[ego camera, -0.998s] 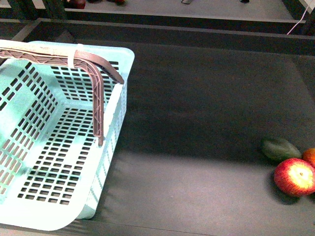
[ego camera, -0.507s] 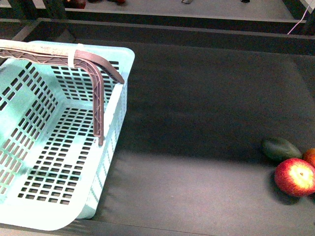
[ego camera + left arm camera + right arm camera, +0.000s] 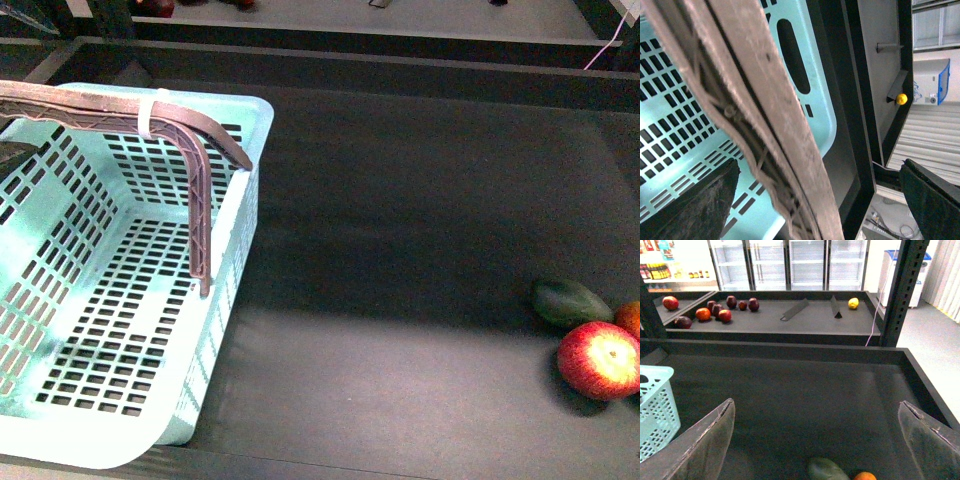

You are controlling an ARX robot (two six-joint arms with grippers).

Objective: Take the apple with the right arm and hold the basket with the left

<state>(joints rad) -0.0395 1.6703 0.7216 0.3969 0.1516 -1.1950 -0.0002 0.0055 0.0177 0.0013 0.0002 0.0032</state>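
The mint-turquoise basket (image 3: 120,300) stands at the table's left, its brownish handles (image 3: 200,135) upright and bound by a white tie. In the left wrist view my left gripper (image 3: 815,210) is open, with the handle bar (image 3: 765,100) running between its dark fingers (image 3: 690,210) over the basket's slotted floor (image 3: 670,100). The red apple (image 3: 598,360) with a pale patch lies at the table's right front. My right gripper (image 3: 815,450) is open and empty, above the table. The apple does not show in the right wrist view.
A dark green oval fruit (image 3: 570,302) and an orange-red fruit (image 3: 630,318) lie against the apple; both also show in the right wrist view (image 3: 827,469) (image 3: 864,475). A raised dark rim (image 3: 400,65) bounds the table behind. A back shelf holds several fruits (image 3: 715,310).
A dark shape has come in at the front view's far left edge under the basket's handle. The fruits and the basket have not moved.
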